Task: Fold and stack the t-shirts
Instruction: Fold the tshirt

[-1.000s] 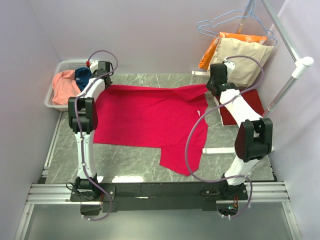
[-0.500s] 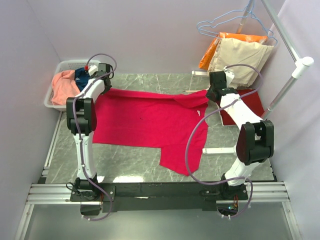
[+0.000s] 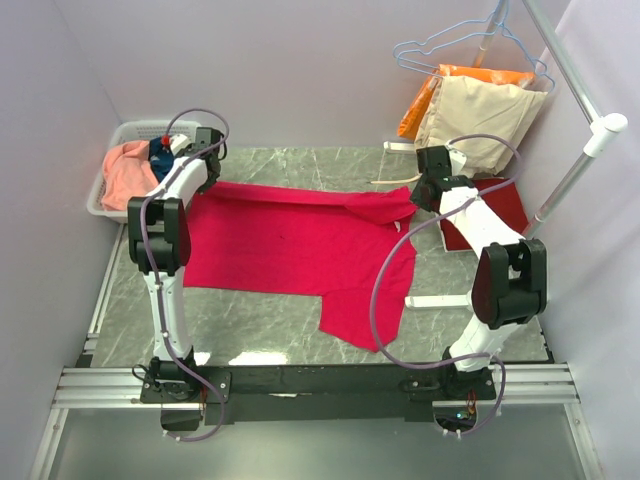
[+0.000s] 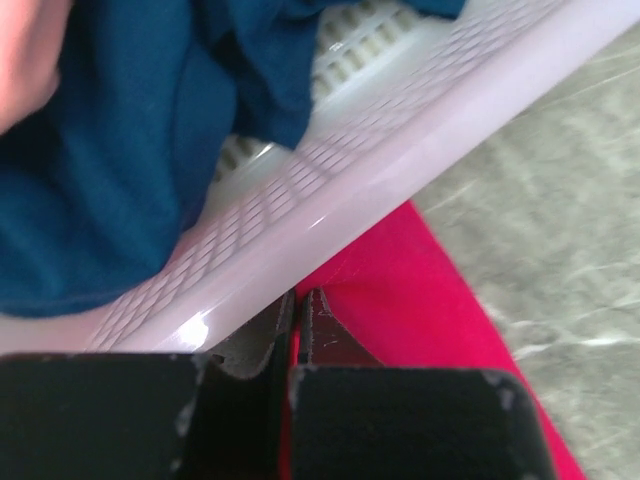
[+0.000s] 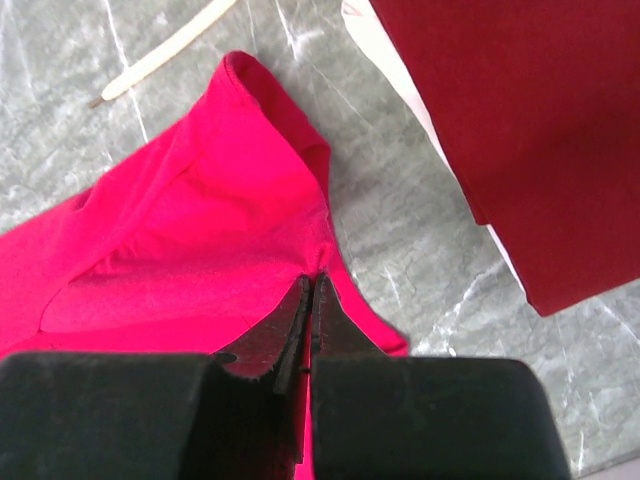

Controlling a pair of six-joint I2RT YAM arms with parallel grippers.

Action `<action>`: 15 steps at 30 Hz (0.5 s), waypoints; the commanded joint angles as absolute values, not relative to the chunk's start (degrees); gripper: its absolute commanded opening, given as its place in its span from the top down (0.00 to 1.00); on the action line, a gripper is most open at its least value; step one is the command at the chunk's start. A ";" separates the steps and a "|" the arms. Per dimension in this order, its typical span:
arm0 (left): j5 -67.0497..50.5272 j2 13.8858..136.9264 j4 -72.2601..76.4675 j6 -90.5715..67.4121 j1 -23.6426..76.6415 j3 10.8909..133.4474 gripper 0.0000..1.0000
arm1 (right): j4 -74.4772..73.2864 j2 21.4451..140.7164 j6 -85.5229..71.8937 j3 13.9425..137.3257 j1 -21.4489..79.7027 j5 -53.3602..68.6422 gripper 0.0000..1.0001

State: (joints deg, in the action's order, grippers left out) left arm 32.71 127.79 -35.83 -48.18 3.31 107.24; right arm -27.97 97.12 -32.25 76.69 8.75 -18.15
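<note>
The bright crimson-red t-shirt (image 3: 300, 245) lies spread on the marble table. My left gripper (image 3: 207, 158) is shut on its far left corner (image 4: 400, 290), right against the white basket's wall (image 4: 420, 150). My right gripper (image 3: 428, 190) is shut on its far right edge (image 5: 250, 220), where the cloth bunches up. The darker red t-shirt (image 3: 492, 215) lies folded at the right and also shows in the right wrist view (image 5: 520, 110). The salmon-pink t-shirt (image 3: 128, 170) and the dark teal-blue t-shirt (image 3: 165, 152) lie in the basket; the teal-blue one fills the upper left of the left wrist view (image 4: 110, 150).
The white basket (image 3: 103, 195) stands at the far left. Beige and orange garments (image 3: 478, 105) hang on wire hangers from a rack (image 3: 580, 110) at the far right. A white strip (image 3: 440, 300) lies right of the shirt, another (image 5: 165, 50) beyond it.
Both grippers have moved slightly toward the front of the table. The right gripper moved toward the front and down, the far right edge bunching under it; the left moved toward the basket.
</note>
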 commanded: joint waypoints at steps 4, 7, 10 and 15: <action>42.45 131.21 -48.68 -52.91 0.97 110.04 0.99 | -30.15 97.65 -33.14 78.13 8.35 -18.81 1.00; 42.45 132.36 -50.62 -54.05 0.97 110.22 0.99 | -30.76 97.56 -33.31 78.22 8.26 -18.20 1.00; 41.57 132.63 -51.06 -53.96 0.97 109.60 0.83 | -30.94 97.65 -33.49 77.70 8.35 -17.23 1.00; 38.68 131.31 -47.73 -52.56 0.97 106.00 0.09 | -31.11 98.17 -33.14 77.87 8.44 -14.95 1.00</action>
State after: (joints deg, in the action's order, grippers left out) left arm 35.40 131.22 -45.78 -52.86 4.97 108.81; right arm -30.65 97.47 -33.15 76.71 8.73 -16.19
